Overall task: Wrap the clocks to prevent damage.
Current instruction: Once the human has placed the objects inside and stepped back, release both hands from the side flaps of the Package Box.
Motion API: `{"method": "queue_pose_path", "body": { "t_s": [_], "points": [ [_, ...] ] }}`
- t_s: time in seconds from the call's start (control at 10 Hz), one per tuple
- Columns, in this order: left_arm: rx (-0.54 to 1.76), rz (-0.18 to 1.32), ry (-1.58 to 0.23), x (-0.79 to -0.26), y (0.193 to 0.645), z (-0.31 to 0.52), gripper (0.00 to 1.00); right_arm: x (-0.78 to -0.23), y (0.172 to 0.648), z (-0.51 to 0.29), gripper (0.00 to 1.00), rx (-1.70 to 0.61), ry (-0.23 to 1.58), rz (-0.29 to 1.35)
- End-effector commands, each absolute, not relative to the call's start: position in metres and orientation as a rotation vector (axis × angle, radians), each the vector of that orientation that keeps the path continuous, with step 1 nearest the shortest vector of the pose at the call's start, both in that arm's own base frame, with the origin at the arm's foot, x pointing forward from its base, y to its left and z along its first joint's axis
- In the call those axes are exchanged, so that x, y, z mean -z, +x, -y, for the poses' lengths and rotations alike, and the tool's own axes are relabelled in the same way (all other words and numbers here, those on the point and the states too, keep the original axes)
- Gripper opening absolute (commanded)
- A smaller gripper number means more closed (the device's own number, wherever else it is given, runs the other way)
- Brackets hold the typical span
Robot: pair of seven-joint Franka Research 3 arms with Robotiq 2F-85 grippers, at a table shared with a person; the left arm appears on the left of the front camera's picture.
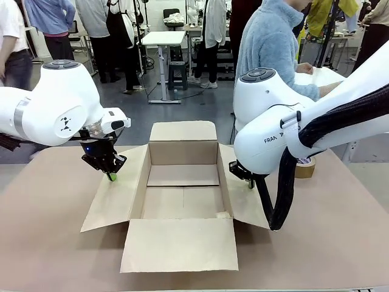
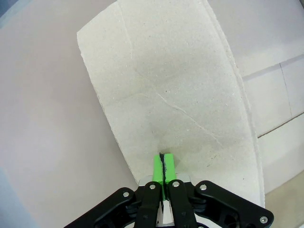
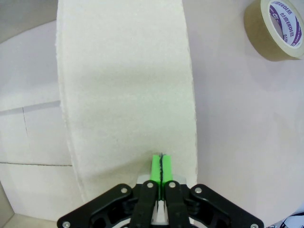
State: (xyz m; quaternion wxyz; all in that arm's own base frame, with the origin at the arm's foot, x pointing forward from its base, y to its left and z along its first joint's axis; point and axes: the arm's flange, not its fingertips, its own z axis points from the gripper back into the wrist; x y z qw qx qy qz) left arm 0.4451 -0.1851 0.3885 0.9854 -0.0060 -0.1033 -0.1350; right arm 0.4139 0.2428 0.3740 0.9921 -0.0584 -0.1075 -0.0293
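Note:
An open cardboard box (image 1: 182, 182) sits mid-table with all flaps spread out, and nothing lies inside it. My left gripper (image 1: 111, 176) is shut, its green tip resting on the box's left flap (image 2: 171, 95); the left wrist view shows the pads (image 2: 164, 167) pressed together on the cardboard. My right gripper (image 1: 250, 182) is also shut and bears on the right flap (image 3: 128, 95), its pads (image 3: 161, 167) closed with nothing between them. The clocks are out of view.
A brown tape roll (image 1: 304, 167) lies on the table behind my right arm, also seen at the top right of the right wrist view (image 3: 278, 28). A person in a light blue fleece (image 1: 270, 45) stands at the far side. Brown paper (image 1: 48, 231) covers the table.

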Motion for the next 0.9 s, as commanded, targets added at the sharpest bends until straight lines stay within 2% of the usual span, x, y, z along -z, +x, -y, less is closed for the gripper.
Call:
{"method": "queue_pose_path", "body": {
  "t_s": [0.0,0.8],
  "points": [
    [0.271,0.213,-0.011,-0.3909,0.4441,0.1844,0.01,-0.3718,0.4135,-0.2429,0.01,0.063,-0.120,0.209],
    [0.271,0.213,-0.011,-0.3909,0.4441,0.1844,0.01,-0.3718,0.4135,-0.2429,0.01,0.063,-0.120,0.209]
  ]
}}
